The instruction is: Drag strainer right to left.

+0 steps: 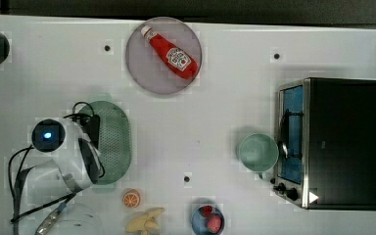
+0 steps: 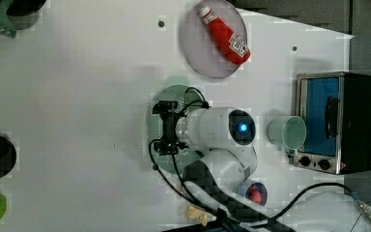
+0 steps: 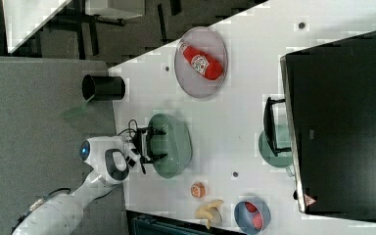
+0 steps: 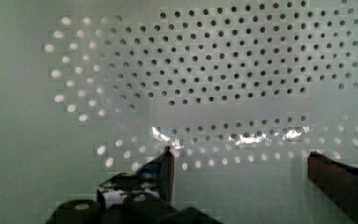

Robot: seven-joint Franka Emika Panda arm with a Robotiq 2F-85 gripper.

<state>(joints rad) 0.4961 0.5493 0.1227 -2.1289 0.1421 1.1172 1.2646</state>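
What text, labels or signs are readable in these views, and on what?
No words can be read.
ketchup bottle: white label with dark print, too blurred to read.
toaster oven: small white triangle mark on its top corner in the top view; a red triangle sign in the right view, with content too small to tell.
strainer, cup, plate: no markings seen.

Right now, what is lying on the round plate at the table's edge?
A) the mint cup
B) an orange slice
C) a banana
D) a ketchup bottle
D: the red ketchup bottle lies across the plate in the top view; the cup stands by the oven, away from the plate.
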